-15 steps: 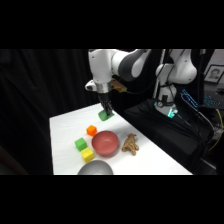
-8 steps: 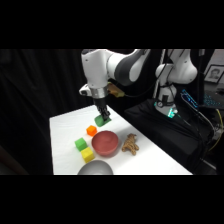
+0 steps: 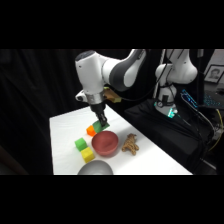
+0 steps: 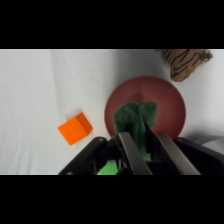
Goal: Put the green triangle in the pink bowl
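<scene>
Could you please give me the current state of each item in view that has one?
hand: shut on the green triangle, above the table.
green triangle: held between the fingers, over the pink bowl's far rim.
pink bowl: upright on the table, nothing inside.
grey bowl: upright at the table's front edge.

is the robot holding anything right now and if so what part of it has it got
Yes. The gripper holds the green triangle, its jaws shut on the cloth's lower end in the wrist view; the rest sticks out over the pink bowl.
</scene>
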